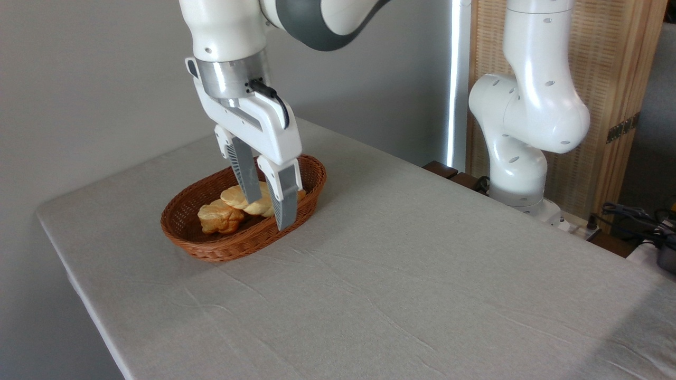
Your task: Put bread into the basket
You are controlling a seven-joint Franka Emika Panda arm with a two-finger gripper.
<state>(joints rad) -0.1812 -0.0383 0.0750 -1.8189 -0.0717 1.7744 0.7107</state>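
The counter (pixel 422 274), covered with a grey cloth, carries only the wicker basket (pixel 182 221) near its far left corner. Above it hangs the white arm, its tool (pixel 266 203) pointing down at the basket. The plaited loaf (pixel 236 197) lies inside, below the two fingers; they are fully open. The small roll (pixel 217 218) rests just beside it, at the left end. Both breads seem delivered, so next the tool should rise straight up.
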